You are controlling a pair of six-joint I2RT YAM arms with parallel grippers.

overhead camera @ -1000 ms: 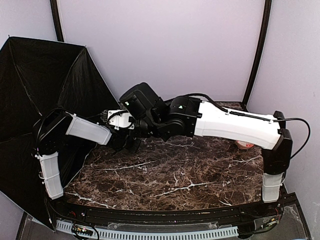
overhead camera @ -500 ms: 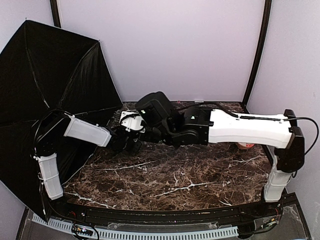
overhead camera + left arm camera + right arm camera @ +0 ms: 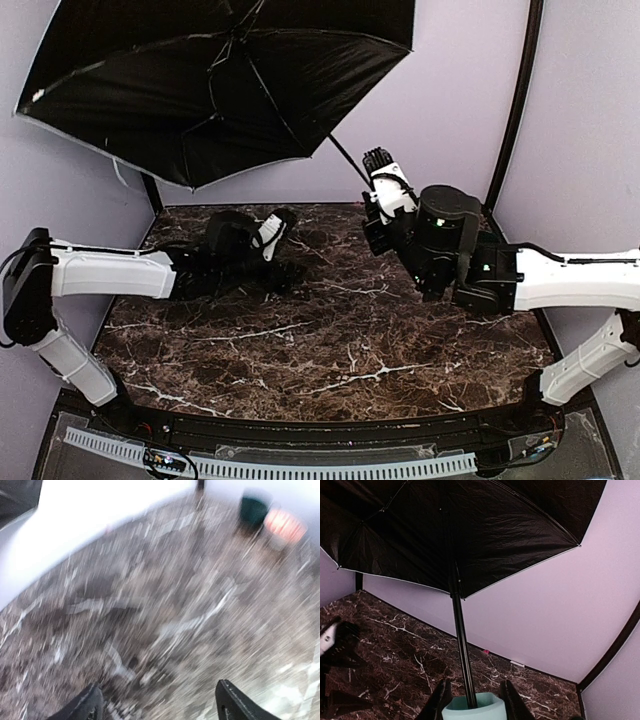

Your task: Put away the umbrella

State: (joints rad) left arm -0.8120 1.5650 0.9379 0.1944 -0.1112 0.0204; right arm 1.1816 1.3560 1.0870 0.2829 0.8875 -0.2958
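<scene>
Umbrella point(image 3: 220, 90): fully open, black underside showing, pale rim edge, black shaft, short mint handle. Held aloft over the back left of the dark marble surface point(image 3: 350, 350). Right tool point(image 3: 473, 700): pinching the mint handle. Left tool point(image 3: 157, 707): spread wide, low over the surface.

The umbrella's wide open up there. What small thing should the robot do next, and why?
Probably raise the open, empty left gripper toward the shaft: the right gripper grips the handle, and the umbrella is fully spread, so it needs collapsing first.

Even light, motion-blurred left wrist view
</scene>
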